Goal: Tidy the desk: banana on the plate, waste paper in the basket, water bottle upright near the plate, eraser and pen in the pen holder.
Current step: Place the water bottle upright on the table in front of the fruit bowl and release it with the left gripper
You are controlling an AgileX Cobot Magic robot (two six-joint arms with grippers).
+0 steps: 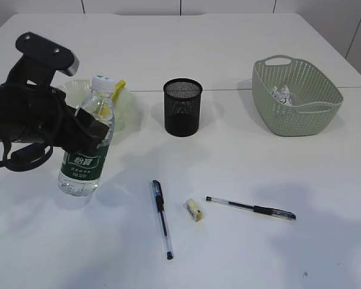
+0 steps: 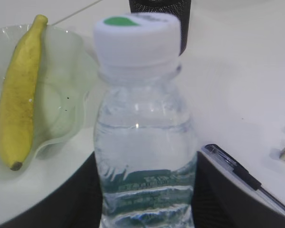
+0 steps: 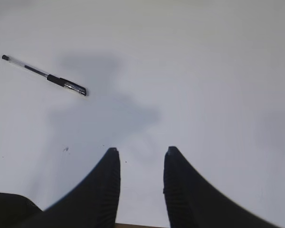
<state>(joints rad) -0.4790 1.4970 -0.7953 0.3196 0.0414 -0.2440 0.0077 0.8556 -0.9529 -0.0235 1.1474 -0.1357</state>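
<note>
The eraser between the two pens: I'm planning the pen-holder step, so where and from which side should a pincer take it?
Come from straight above the eraser, with the jaws across its short width on the long side faces. It lies flat, low and small on the desk, with bare space between both pens.

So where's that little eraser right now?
In the exterior view the eraser lies on the desk near the front middle, between the two pens.

My jaws clasp the upright water bottle beside the plate (banana on it), near the tabletop's left edge.
</note>
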